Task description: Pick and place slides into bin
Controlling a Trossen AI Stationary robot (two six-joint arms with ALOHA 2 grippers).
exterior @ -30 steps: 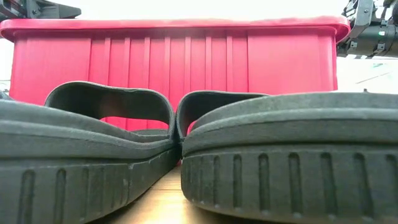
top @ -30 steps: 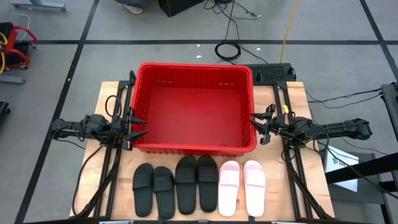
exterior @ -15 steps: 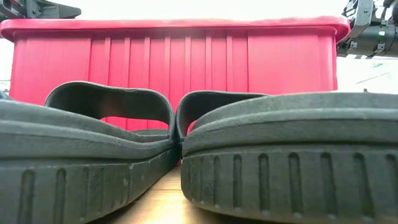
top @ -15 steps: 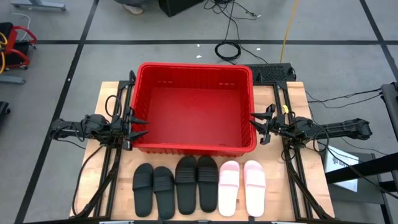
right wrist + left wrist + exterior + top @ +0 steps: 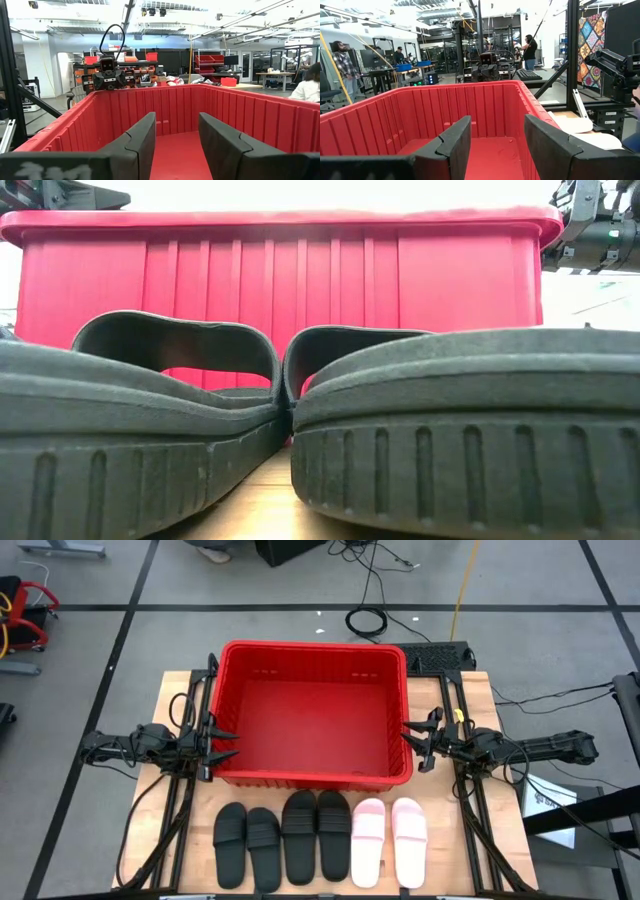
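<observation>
The red bin (image 5: 315,715) stands in the middle of the table and holds nothing. Six slides lie side by side in a row on the table along its near edge: two black pairs (image 5: 247,845) (image 5: 316,836) and a pale pink pair (image 5: 389,840). My left gripper (image 5: 225,744) hovers open at the bin's left wall near its near-left corner, pointing over the rim (image 5: 492,145). My right gripper (image 5: 410,743) hovers open at the bin's right wall, fingers over the rim (image 5: 177,137). Neither has anything between its fingers.
Black frame rails (image 5: 180,810) run along both sides of the table beside the slides. A black box (image 5: 435,657) sits at the far right corner. Bare wood shows between the bin (image 5: 300,787) and the row of slides. People stand in the room beyond.
</observation>
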